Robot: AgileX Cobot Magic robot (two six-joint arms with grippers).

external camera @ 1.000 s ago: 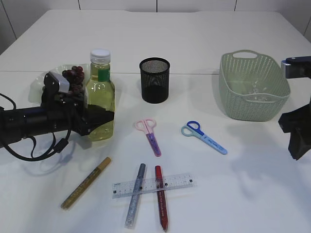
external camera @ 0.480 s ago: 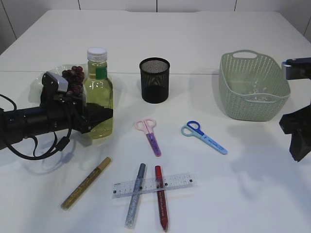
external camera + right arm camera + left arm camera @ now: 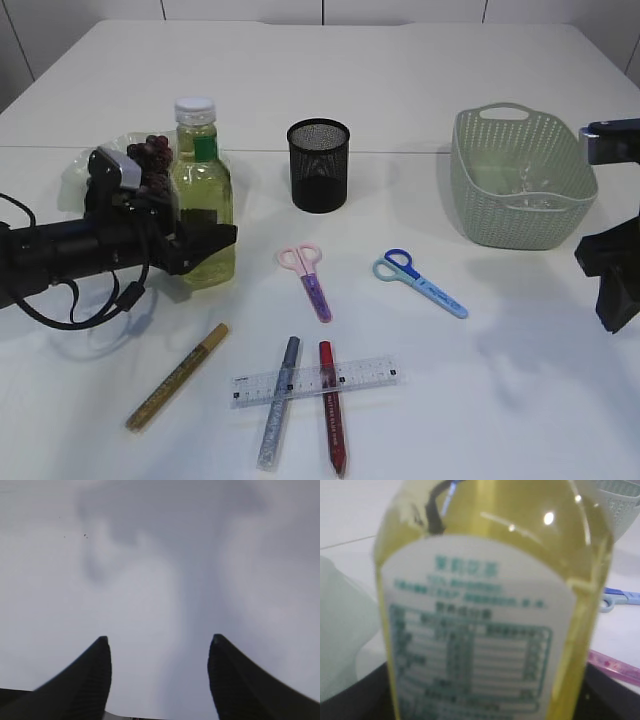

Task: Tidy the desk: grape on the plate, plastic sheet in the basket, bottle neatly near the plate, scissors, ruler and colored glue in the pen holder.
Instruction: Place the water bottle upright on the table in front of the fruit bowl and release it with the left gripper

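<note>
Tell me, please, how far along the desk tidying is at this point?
Done, apparently: dark grapes sit on the pale plate, and something clear lies in the green woven basket. In hand: the left gripper is around the upright yellow-liquid bottle beside the plate. Left: pink scissors, blue scissors, clear ruler and three glitter glue pens lie outside the black mesh pen holder. The right gripper is open, empty.

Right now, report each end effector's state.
Left end effector: around the bottle, grip cannot be told.
Right end effector: open, empty.
</note>
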